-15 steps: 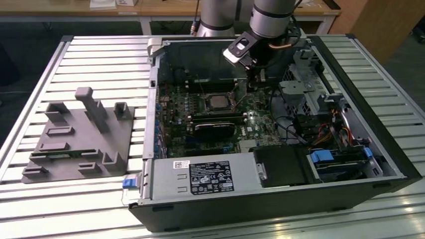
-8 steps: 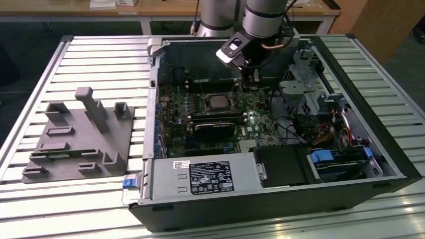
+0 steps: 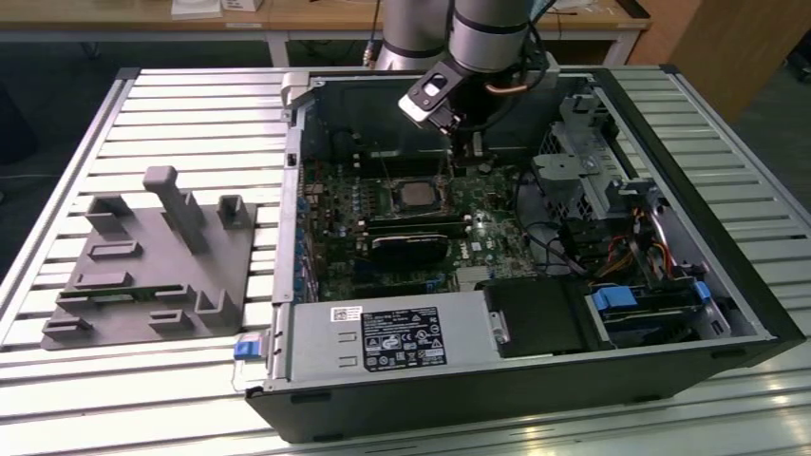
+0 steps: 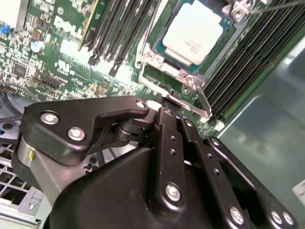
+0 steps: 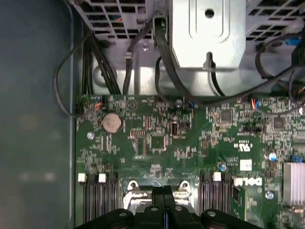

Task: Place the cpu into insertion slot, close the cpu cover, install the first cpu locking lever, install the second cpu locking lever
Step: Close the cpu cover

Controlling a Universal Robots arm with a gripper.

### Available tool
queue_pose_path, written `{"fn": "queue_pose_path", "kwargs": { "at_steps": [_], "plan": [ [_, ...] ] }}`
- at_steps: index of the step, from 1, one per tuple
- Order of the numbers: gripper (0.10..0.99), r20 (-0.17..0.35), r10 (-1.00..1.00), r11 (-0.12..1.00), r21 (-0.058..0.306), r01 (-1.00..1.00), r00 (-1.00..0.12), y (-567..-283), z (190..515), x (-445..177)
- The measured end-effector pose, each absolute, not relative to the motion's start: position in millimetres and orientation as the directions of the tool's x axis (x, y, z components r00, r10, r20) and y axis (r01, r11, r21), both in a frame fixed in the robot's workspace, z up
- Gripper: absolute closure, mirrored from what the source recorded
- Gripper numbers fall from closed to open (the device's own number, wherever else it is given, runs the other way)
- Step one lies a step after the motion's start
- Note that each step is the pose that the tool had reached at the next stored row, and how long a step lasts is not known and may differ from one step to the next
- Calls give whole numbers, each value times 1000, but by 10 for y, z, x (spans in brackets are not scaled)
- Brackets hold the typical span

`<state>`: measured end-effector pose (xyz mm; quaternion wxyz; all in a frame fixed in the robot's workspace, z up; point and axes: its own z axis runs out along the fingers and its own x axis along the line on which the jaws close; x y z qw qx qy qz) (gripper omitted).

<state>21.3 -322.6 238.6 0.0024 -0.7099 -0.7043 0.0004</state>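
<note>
The cpu (image 4: 195, 29) lies flat in the insertion slot (image 3: 391, 186), its pale metal top showing; in the exterior view the cpu (image 3: 417, 196) sits mid-board. The cpu cover (image 4: 151, 61) lies down as a silvery frame around the chip. My gripper (image 4: 165, 101) hovers at the socket's edge with its black fingers (image 4: 183, 131) pressed together, nothing visible between them. A bent metal lever (image 4: 204, 101) sticks out right beside the tips. A thin lever rod (image 4: 279, 5) runs along the socket's other side. In the first wrist view, the gripper (image 5: 164, 190) points down between two silvery socket parts.
The open computer case (image 3: 294, 313) rests on a slatted table. Memory slots (image 4: 121, 28) flank the socket, and cables (image 5: 109, 71) and a drive cage (image 5: 209, 33) crowd the board's edge. A grey fixture block (image 3: 152, 266) sits to the exterior view's left of the case.
</note>
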Motion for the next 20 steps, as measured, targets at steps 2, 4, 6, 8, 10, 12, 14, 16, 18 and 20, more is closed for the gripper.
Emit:
{"fn": "queue_pose_path", "kwargs": {
  "at_steps": [2,4,6,8,10,12,14,16,18,20],
  "plan": [
    [980,3,1000,-8,-2,1000,8,-3226,2386,173],
    [980,3,1000,-8,0,1000,8,-3226,2386,135],
    [980,3,1000,-8,3,1000,8,-3226,2385,101],
    [980,3,1000,-8,5,1000,8,-3226,2386,68],
    [980,3,1000,-8,7,1000,8,-3226,2385,39],
    [980,3,1000,-8,13,1000,8,-3226,2382,8],
    [980,5,1000,-8,27,1000,8,-3233,2374,-21],
    [980,6,1000,-8,40,999,8,-3243,2364,-50],
    [980,7,1000,-8,49,999,8,-3254,2352,-87],
    [980,9,1000,-8,52,999,8,-3263,2332,-126]
  ]
}}
